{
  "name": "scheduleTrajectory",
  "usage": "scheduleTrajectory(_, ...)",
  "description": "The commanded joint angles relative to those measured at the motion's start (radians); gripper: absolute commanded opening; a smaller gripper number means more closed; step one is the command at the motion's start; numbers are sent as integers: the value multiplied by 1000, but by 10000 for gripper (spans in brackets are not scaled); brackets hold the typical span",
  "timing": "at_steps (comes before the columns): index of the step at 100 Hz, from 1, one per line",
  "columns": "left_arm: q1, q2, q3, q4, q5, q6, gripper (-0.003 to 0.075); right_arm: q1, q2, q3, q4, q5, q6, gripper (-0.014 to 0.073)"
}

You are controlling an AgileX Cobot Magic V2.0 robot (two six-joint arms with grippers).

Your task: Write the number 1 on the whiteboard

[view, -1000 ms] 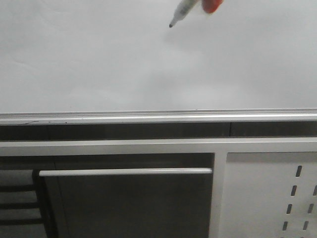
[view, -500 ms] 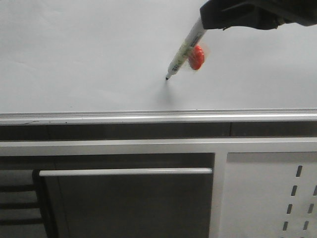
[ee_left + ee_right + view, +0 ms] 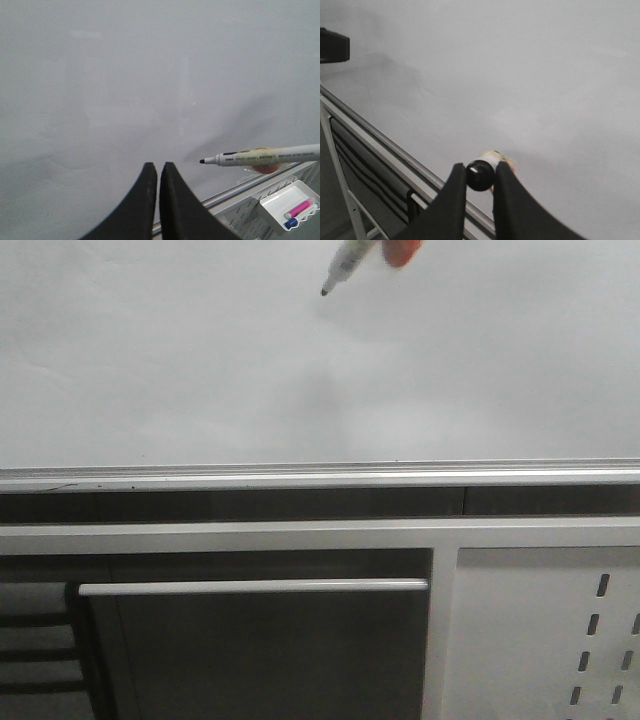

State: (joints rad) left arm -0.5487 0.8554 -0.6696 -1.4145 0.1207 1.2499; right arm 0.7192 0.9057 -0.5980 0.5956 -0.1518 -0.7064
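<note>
1. The right tool [image 3: 480, 175] is closed on the marker pen [image 3: 260, 157]; in the right wrist view the pen's dark rear end sits clamped between the two black fingers [image 3: 451, 200].
2. The pen projects forward from the right tool toward the whiteboard [image 3: 150, 360]. In the front view only its forward section and black tip [image 3: 325, 291] show, at the upper edge of the view, angled down and to the left.
3. Whether the tip touches the whiteboard surface cannot be told from these views.
4. An orange-red blob [image 3: 400, 250] appears right beside the pen barrel; it is too blurred to identify.
5. The left tool [image 3: 158, 172] faces the whiteboard with its two black fingers [image 3: 142, 200] nearly together, only a thin gap between them, gripping nothing.
6. The pen lies to one side of the left tool, clear of its fingers, tip pointing toward them.
7. No stroke of the number 1 is visible on the whiteboard.
8. The silver bottom rail [image 3: 320, 477] runs along the whiteboard's lower edge.
9. A small white tray [image 3: 287, 205] below the rail holds a pink marker [image 3: 299, 207] and a blue marker [image 3: 291, 223].
</note>
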Motion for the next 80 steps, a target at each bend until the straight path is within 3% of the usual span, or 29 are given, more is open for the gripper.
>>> scheduleTrajectory(1,3,-11,-25,-8,-8,-4,-20,-17,-8,-37,-18,-77,-4,-43)
scheduleTrajectory(49,3,-11,-25,-8,-8,-4,-20,-76,215,-37,-18,-151,-4,-44)
scheduleTrajectory(64,3,-11,-25,-8,-1,-4,-20,-61,171,-38,-18,-21,-4,-44)
scheduleTrajectory(80,1,9,-25,-7,92,-2,-20,-51,14,-41,-18,134,-4,-44)
